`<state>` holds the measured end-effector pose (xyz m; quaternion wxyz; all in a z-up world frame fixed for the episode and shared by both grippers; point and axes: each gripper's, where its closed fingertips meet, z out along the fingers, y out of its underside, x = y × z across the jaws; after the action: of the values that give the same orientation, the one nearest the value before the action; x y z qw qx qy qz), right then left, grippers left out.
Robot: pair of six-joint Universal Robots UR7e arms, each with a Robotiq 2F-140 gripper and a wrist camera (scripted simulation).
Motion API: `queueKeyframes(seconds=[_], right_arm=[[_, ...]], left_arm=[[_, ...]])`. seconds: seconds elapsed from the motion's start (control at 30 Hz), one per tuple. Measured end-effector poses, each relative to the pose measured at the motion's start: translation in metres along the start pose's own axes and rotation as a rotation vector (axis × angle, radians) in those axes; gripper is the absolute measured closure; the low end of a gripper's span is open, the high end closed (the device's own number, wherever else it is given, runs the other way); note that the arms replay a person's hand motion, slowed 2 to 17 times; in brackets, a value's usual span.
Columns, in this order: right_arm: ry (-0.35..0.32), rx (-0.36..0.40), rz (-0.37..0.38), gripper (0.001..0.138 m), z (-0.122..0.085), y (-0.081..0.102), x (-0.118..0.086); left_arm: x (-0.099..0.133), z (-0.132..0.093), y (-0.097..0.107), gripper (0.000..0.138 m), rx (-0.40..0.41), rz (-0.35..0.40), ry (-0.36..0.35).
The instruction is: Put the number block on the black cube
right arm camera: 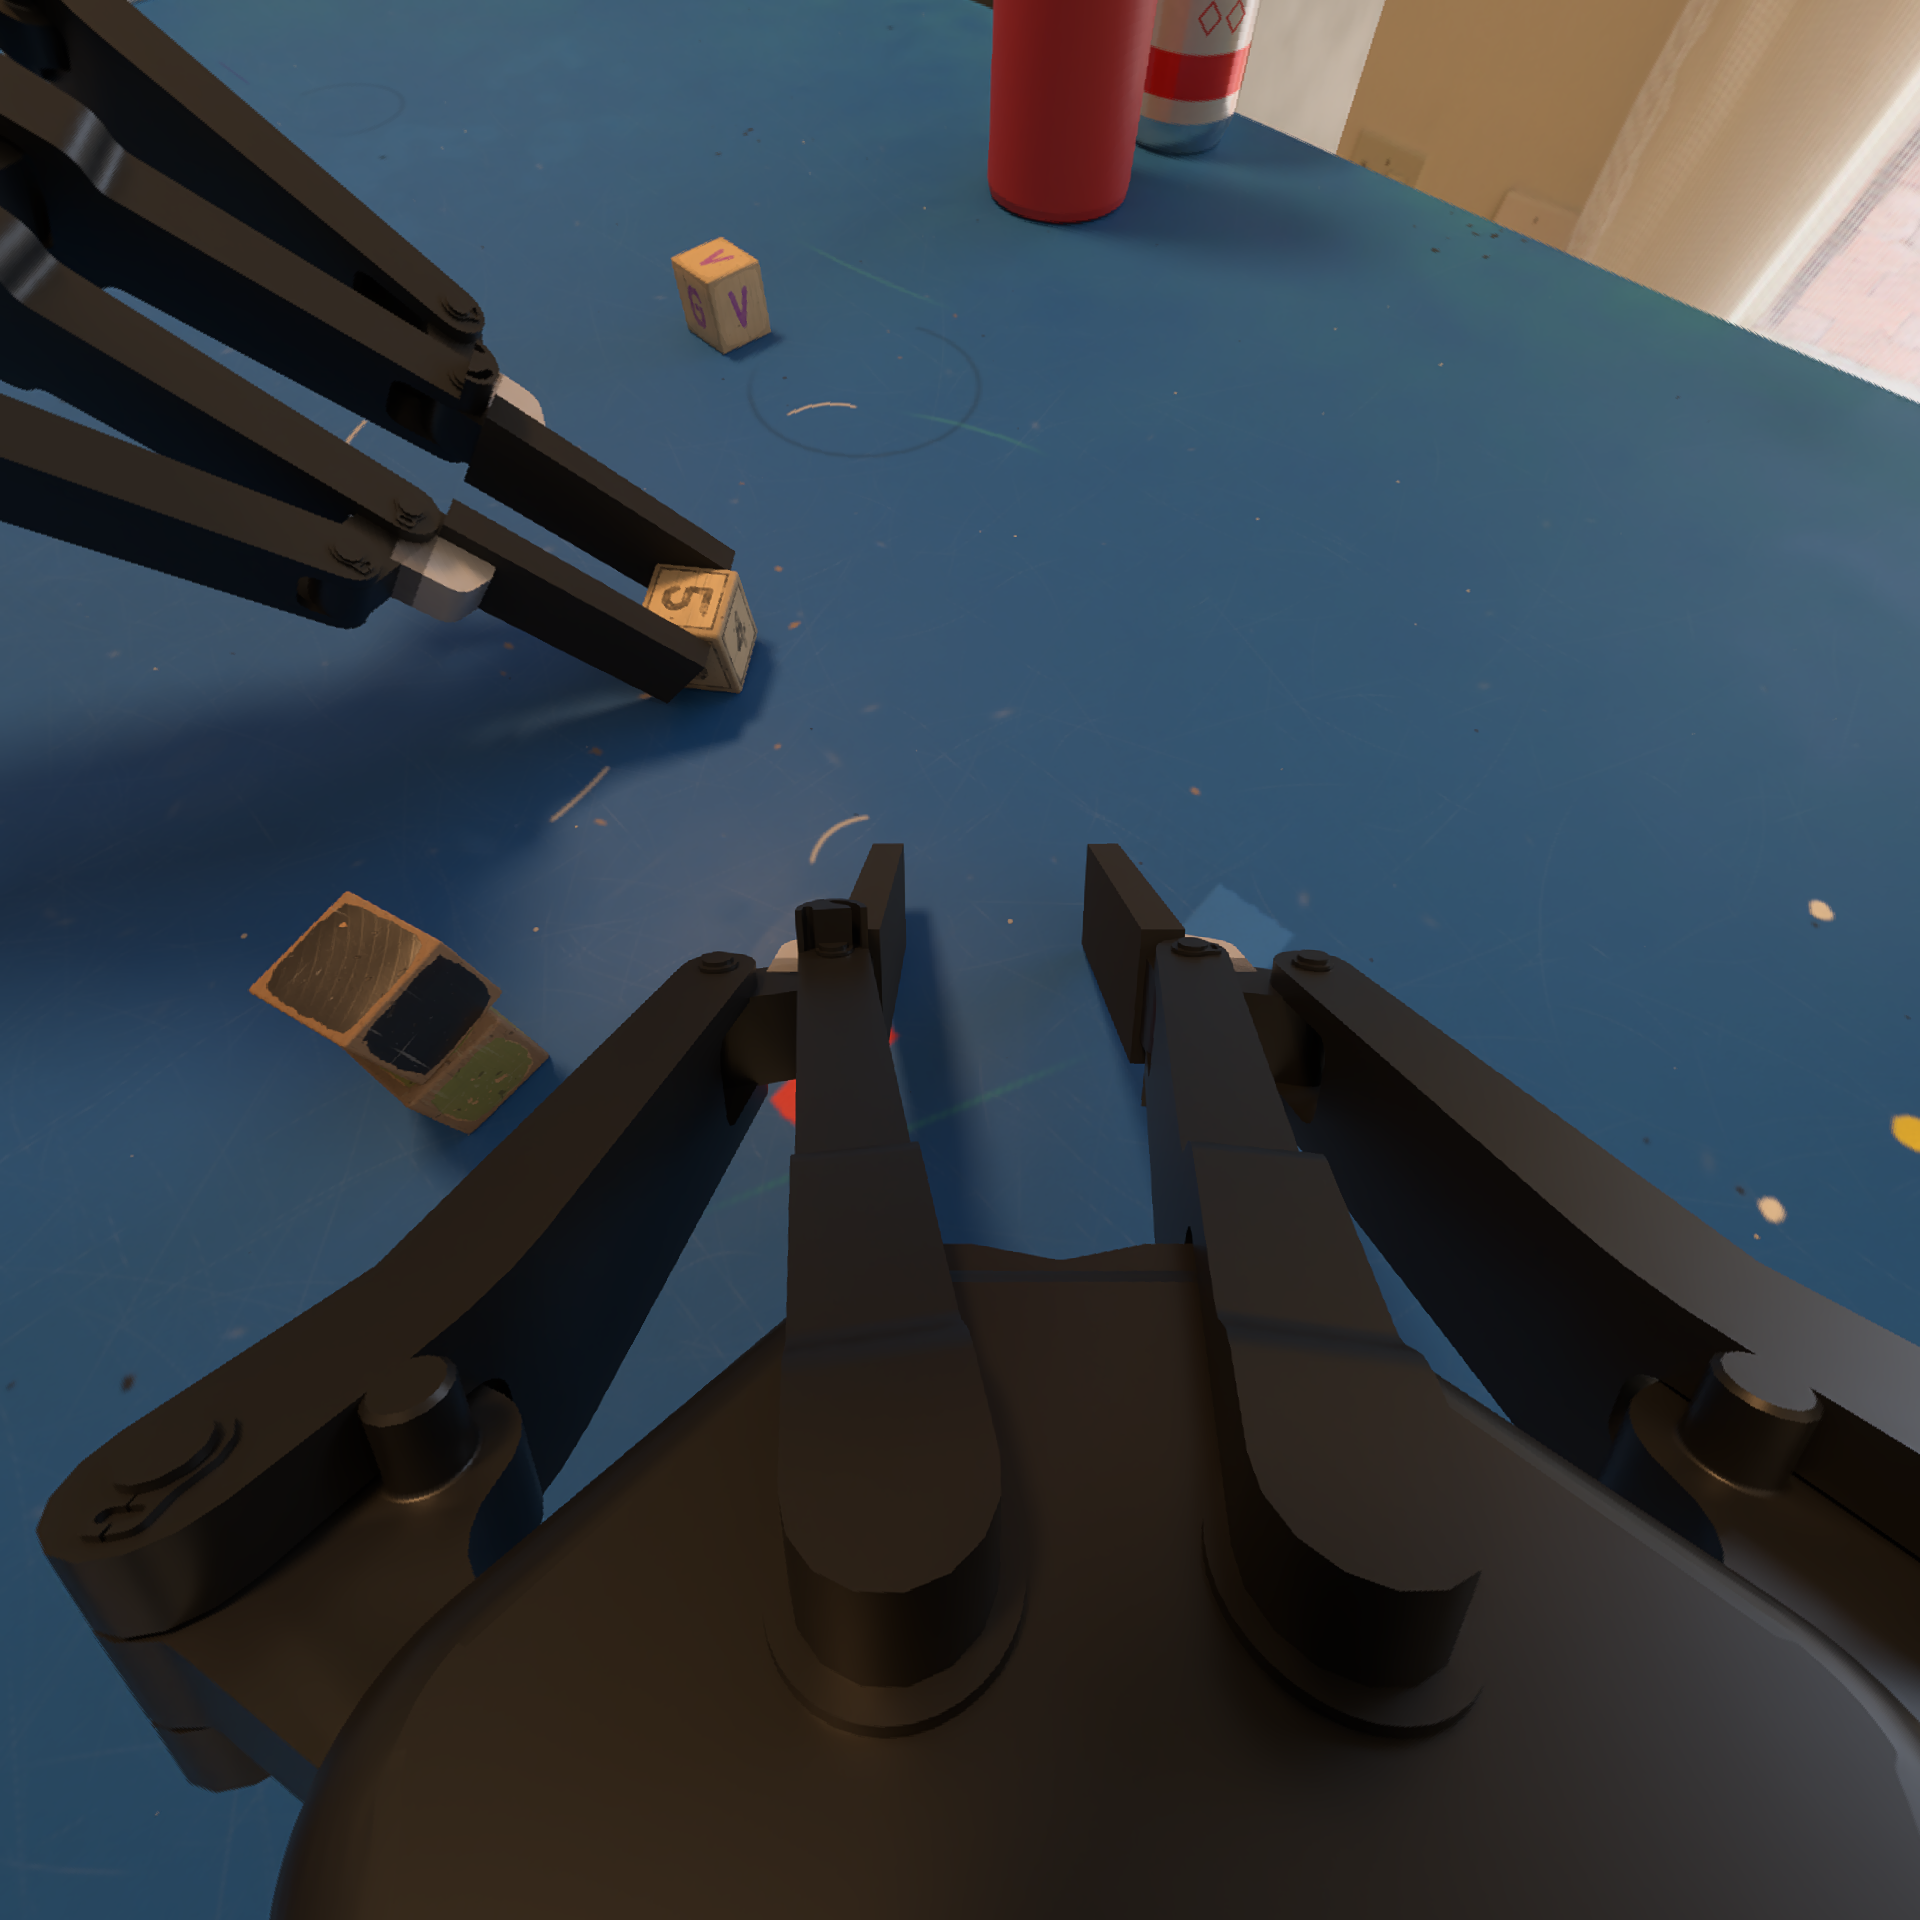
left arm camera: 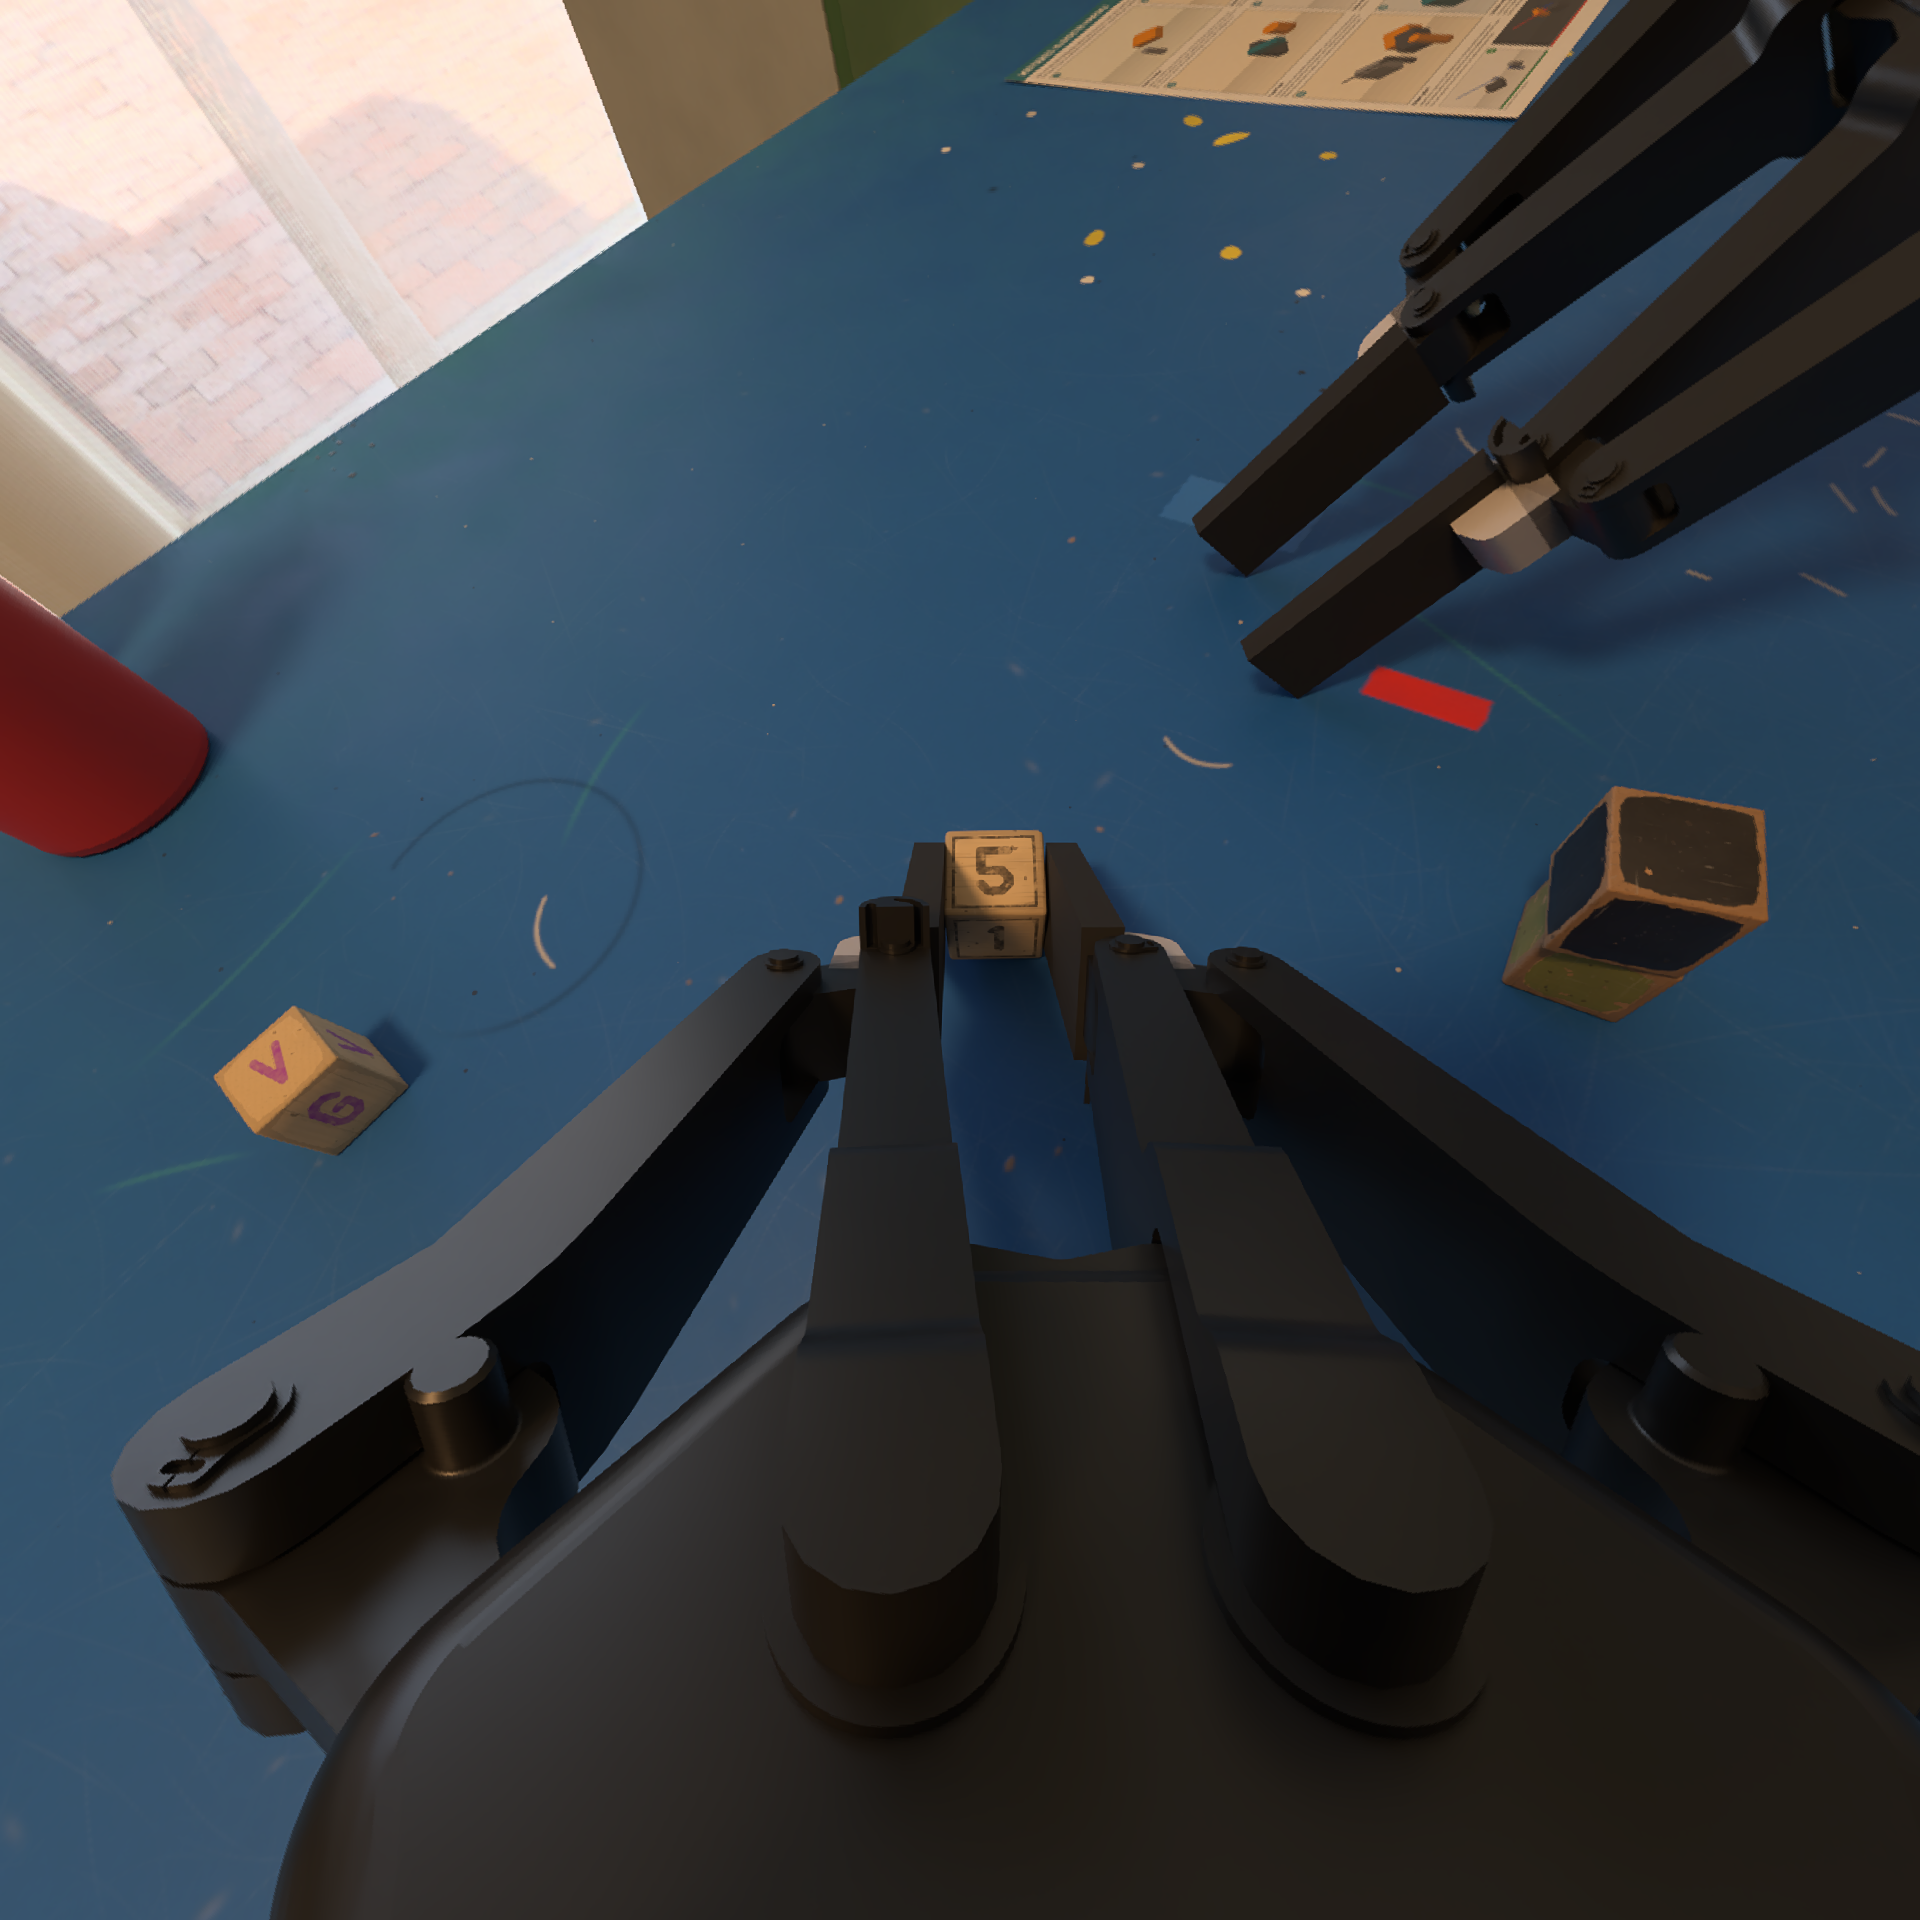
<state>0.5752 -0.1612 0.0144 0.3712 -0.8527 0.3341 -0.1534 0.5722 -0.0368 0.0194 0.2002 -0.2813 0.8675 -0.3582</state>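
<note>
The wooden number block (left arm camera: 994, 894) sits low on the blue table (left arm camera: 831, 520) between the fingers of my left gripper (left arm camera: 995, 883), which is shut on its two sides. The right wrist view shows the same grip (right arm camera: 698, 621) on the block (right arm camera: 727, 629), at table level. The black cube (left arm camera: 1652, 883) lies tilted on top of a green-faced block (left arm camera: 1579, 977), to the right of the left gripper; it also shows in the right wrist view (right arm camera: 384, 987). My right gripper (right arm camera: 992, 904) is open and empty, just above the table, and shows in the left wrist view (left arm camera: 1247, 597).
A letter block (left arm camera: 312, 1081) lies to the left. A red cylinder (right arm camera: 1060, 104) and a red-and-white can (right arm camera: 1195, 73) stand near the table's far edge. A printed sheet (left arm camera: 1299, 52) lies at the back, and a red tape strip (left arm camera: 1429, 698) lies by the right gripper.
</note>
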Motion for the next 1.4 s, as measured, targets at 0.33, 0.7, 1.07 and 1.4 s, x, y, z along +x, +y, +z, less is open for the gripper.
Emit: queueKeyframes(seconds=[0.33,0.7,1.07,1.4], right_arm=[[0.001,0.000,-0.001,0.092,0.000,0.000,0.000],[0.002,0.001,-0.002,0.092,0.000,0.000,-0.001],[0.001,0.002,-0.003,0.093,-0.001,0.001,-0.003],[-0.001,0.001,-0.002,0.093,-0.001,0.001,-0.004]], left_arm=[[-0.001,-0.007,-0.004,0.113,0.052,0.011,-0.037],[0.006,-0.021,-0.014,0.113,0.137,-0.035,0.012],[0.012,-0.041,-0.025,0.113,0.196,-0.016,-0.001],[0.022,-0.052,-0.034,0.113,0.237,0.004,0.006]])
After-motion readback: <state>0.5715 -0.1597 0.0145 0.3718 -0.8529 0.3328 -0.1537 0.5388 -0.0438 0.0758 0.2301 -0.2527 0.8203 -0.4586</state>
